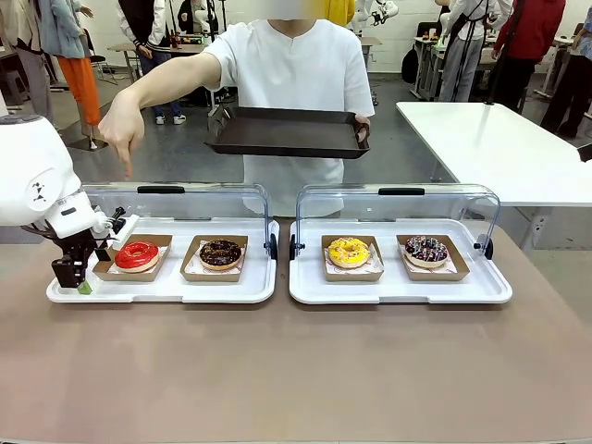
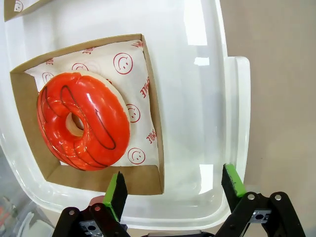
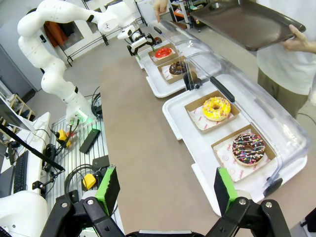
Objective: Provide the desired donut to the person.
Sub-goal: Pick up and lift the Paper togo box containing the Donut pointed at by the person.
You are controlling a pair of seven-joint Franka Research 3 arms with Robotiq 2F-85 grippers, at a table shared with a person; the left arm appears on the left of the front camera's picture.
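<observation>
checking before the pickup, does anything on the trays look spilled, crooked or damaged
Nothing stands out. The red donut, chocolate donut, yellow donut and sprinkled donut each sit whole in their own cardboard boxes on the two white trays, with no crumbs or spills showing and both clear lids raised.

Bright even overhead light, glare on the white tray (image 2: 201,61) (wide-angle bowing at edges), soft shadows.

A white table (image 1: 490,148) stands on the grey floor (image 1: 180,153), before a white wall (image 1: 104,18).
</observation>
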